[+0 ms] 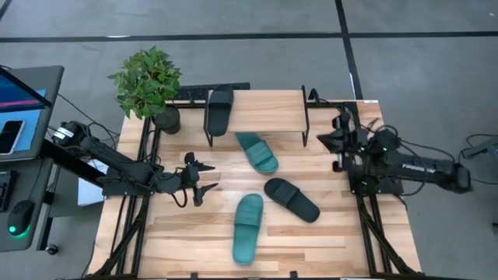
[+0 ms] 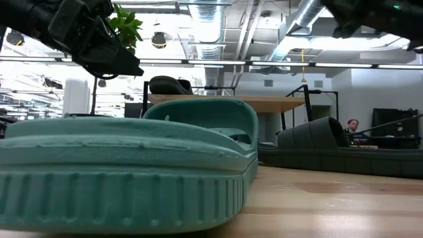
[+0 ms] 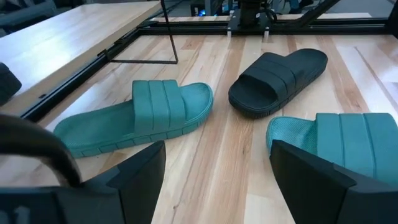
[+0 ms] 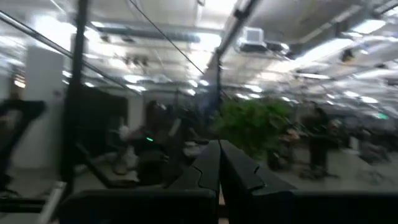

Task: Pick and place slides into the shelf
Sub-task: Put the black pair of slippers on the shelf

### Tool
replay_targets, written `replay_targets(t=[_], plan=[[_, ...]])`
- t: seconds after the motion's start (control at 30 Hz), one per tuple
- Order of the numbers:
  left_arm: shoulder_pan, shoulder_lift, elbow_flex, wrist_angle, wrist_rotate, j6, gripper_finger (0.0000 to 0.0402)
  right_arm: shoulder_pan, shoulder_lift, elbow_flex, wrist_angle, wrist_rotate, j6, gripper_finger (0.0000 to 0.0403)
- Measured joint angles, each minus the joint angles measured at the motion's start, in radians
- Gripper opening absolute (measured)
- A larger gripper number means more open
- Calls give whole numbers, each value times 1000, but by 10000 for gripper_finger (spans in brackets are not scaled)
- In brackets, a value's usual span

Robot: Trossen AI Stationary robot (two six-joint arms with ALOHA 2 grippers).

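Note:
Four slides show in the high view. A black slide (image 1: 219, 111) lies on the left end of the shelf (image 1: 264, 109), a low light-plank rack at the table's far side. A teal slide (image 1: 257, 152) lies on the table just in front of the shelf. A second black slide (image 1: 292, 199) and a second teal slide (image 1: 248, 227) lie nearer the near edge. My left gripper (image 1: 204, 179) hovers open to the left of the slides, holding nothing; its wrist view shows the teal slide (image 3: 134, 115), the black slide (image 3: 277, 74) and the other teal slide (image 3: 336, 134). My right gripper (image 4: 219, 155) is shut and raised at the table's right side.
A potted plant (image 1: 148, 82) stands at the table's far left corner beside the shelf. Black frame rails run along the table's left edge (image 1: 136, 225) and right edge (image 1: 373, 225). Bare wood (image 1: 187, 233) lies near the left gripper. A monitor and a phone sit off the table to the left.

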Motion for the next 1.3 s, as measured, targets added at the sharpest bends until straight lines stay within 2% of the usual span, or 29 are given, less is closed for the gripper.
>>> replay_targets(t=[0.07,0.23,0.37,0.53,0.67,0.77,0.83,1.13,1.3], plan=[[0,0,0,-1,0,-16,274,28,77,63,-70,49,-33,0],[0,0,0,-20,0,-62,274,68,243,253,-352,85,-109,0],[0,0,0,-35,0,-59,274,81,342,361,-503,178,-104,0],[0,0,0,-62,0,-59,274,78,413,435,-638,218,-66,0],[0,0,0,-84,0,-57,274,85,453,438,-693,218,-65,0],[0,0,0,-85,0,-59,274,93,499,430,-706,223,-65,0],[0,0,0,-85,0,-59,274,108,532,402,-668,266,-58,0],[0,0,0,-85,0,-62,274,206,632,253,-438,590,-3,0],[0,0,0,-86,0,-62,274,307,623,223,-450,781,-12,0]])
